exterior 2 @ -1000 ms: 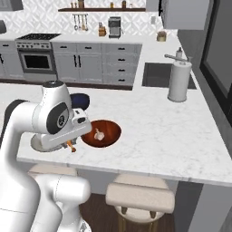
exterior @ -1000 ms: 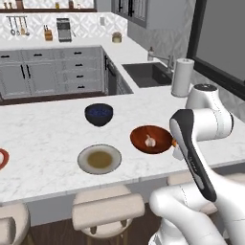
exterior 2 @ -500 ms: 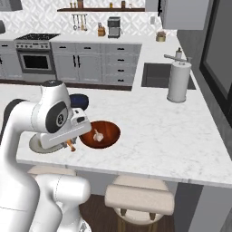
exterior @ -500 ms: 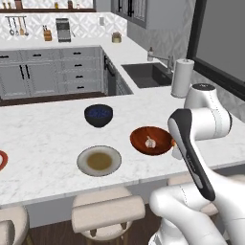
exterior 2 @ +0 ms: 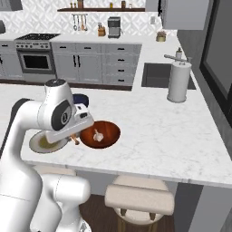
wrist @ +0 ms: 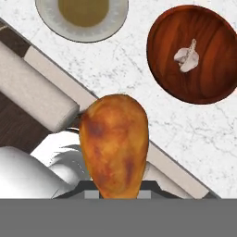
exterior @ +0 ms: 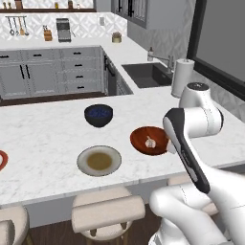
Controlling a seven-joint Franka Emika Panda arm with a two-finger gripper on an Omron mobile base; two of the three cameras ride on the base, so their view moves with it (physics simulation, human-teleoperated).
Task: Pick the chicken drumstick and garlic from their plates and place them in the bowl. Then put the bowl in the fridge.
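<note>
In the hand view my gripper (wrist: 115,187) is shut on the chicken drumstick (wrist: 115,143), golden-orange, held over the counter's front edge. The fingertips show on both sides of the drumstick's narrow end. The reddish-brown bowl (wrist: 162,69) lies ahead to the right with the garlic (wrist: 187,56) inside it. The grey-rimmed plate (wrist: 51,21) with its brown centre is bare. In the right base view the gripper (exterior 2: 73,137) hangs just left of the bowl (exterior 2: 111,136), above the grey plate's (exterior 2: 43,146) edge. The left base view shows the bowl (exterior: 141,136), garlic (exterior: 150,141), grey plate (exterior: 83,160) and the red-rimmed plate (exterior: 1,160) at the left edge.
A dark blue bowl (exterior: 98,115) stands behind the grey plate. A paper towel roll (exterior 2: 179,81) and a sink (exterior 2: 158,74) are at the back right. Cushioned stools (exterior 2: 138,199) stand under the counter's front edge.
</note>
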